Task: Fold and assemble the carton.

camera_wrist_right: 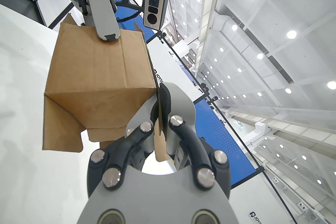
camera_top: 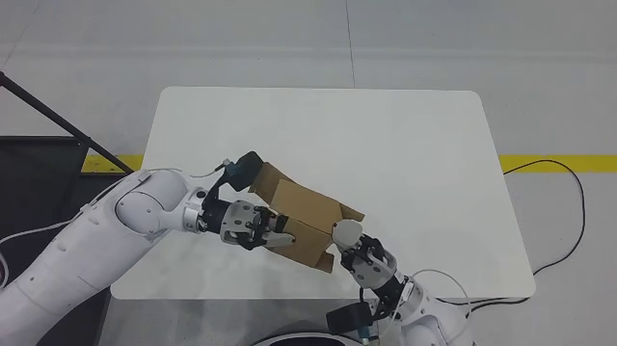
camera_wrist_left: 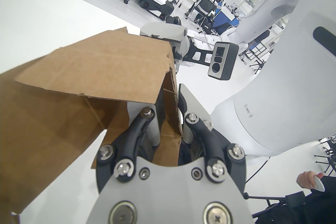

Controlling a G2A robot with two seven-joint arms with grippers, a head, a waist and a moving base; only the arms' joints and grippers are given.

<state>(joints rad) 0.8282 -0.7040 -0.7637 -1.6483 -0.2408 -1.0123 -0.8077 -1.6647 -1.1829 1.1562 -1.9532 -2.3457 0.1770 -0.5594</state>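
Top view. White table (camera_top: 386,134). The brown carton (camera_top: 304,216) is over the near middle of it, half opened, lying slantwise from far-left to near-right. My left pincer (camera_top: 273,231) is at the carton's left end and my right pincer (camera_top: 353,247) at its near-right corner. Both touch the cardboard. The carton is raised off the table. A yellow floor line (camera_top: 559,163) runs past the right side of the table.

Left wrist view. My left pincer (camera_wrist_left: 169,109) is nearly closed, with one thin wall of the carton (camera_wrist_left: 99,62) between its fingers (camera_wrist_left: 185,101), not yet pinched. One flap juts out loose beside that wall. At the carton's other end, one pale finger of my right pincer (camera_wrist_left: 162,34) lies against the cardboard. The table (camera_wrist_left: 39,12) stretches beyond the carton.

Right wrist view. My right pincer (camera_wrist_right: 160,104) is drawn in tight on the edge of a carton (camera_wrist_right: 99,64) panel, one finger on each side of the sheet. The body of the carton is squared up, and its end flaps hang open and unfolded. At the opposite end my left pincer (camera_wrist_right: 107,34) has one finger flat on the outer face. The table (camera_wrist_right: 21,51) lies behind the carton.
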